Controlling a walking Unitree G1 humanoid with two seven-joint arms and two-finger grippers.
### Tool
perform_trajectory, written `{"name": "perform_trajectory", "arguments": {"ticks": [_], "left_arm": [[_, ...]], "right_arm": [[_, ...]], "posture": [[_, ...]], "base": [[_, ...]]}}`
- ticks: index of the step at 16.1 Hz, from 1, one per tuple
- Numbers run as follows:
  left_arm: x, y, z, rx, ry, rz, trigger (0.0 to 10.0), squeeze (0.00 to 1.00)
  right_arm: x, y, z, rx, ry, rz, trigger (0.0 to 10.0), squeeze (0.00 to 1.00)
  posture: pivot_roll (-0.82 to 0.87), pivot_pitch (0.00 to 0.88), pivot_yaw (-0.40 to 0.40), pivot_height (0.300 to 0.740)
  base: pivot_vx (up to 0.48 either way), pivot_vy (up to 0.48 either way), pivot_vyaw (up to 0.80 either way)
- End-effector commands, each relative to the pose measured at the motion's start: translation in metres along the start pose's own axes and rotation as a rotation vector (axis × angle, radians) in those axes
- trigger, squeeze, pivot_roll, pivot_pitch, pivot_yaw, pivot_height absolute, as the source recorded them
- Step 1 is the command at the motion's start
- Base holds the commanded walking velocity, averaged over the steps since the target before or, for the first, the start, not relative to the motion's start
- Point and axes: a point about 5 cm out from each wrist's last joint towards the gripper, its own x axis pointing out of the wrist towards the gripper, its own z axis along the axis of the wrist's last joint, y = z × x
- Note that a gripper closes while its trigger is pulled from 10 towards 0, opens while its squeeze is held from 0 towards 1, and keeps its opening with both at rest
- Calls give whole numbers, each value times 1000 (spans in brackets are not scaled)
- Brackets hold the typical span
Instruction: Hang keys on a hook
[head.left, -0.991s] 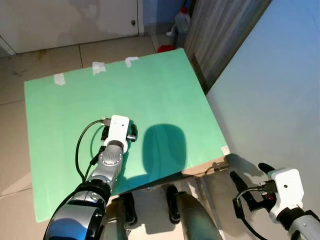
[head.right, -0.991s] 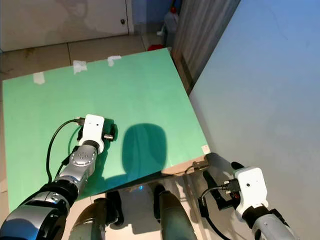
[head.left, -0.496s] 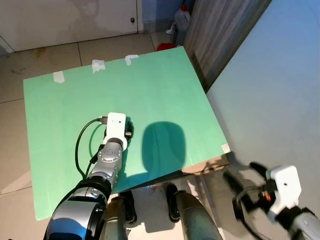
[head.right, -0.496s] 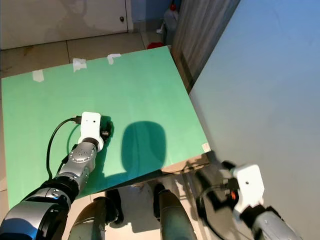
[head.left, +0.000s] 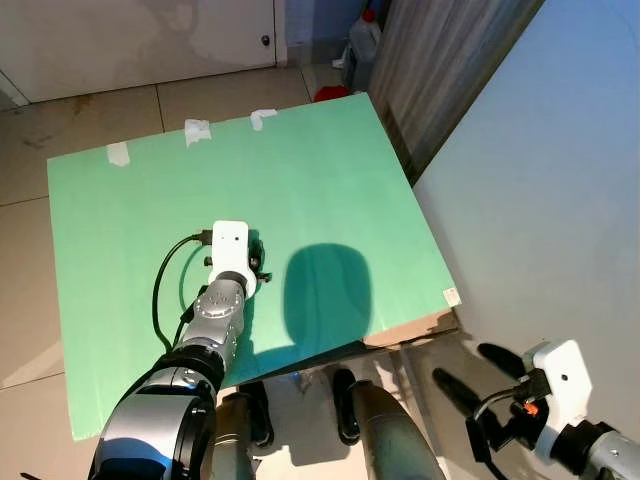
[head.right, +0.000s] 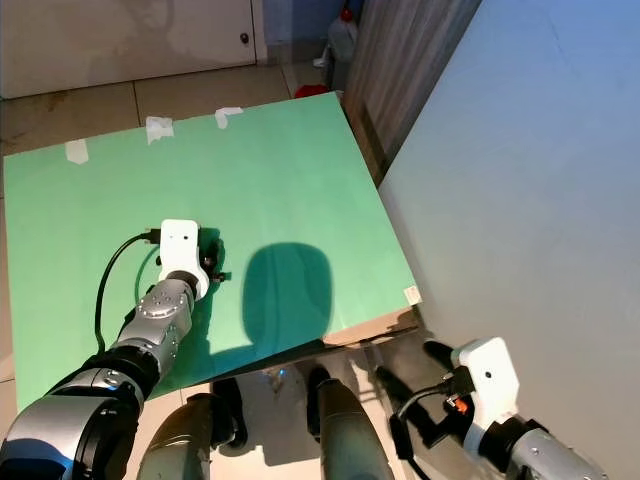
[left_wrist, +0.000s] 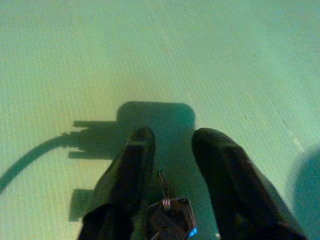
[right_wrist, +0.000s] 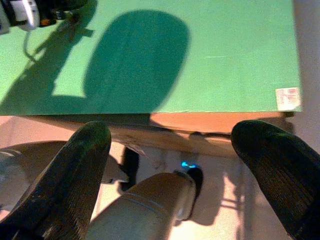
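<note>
Left wrist view: left gripper (left_wrist: 167, 145) partly open around keys (left_wrist: 169, 220) at frame bottom; right gripper (right_wrist: 175, 145) released; hanging not yet done.

Left hand (left_wrist: 170, 165) reaches forward, fingers nearly closed; right hand (right_wrist: 175, 165) spread wide.

The keys (left_wrist: 167, 217), a small dark bunch with a thin metal bit sticking up, sit between the parted fingers of my left gripper (left_wrist: 170, 145), on the green bench (head.left: 330, 170).
</note>
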Motion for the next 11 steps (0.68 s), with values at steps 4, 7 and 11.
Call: {"name": "perform_trajectory", "arguments": {"ticks": [4, 7, 11], "left_arm": [[1, 11, 0, -44, 22, -27, 0, 0], [1, 19, 5, -66, 8, -16, 0, 0], [3, 21, 18, 120, -61, -28, 10000, 0]], "right_arm": [[7, 10, -7, 53, 30, 78, 10000, 0], [14, 13, -10, 65, 27, 88, 10000, 0], [15, 16, -12, 62, 30, 91, 10000, 0]], "posture": [[-354, 335, -41, 740], [-331, 329, -23, 740], [-334, 319, -16, 740]], "base": [[0, 0, 0], [0, 0, 0], [0, 0, 0]]}}
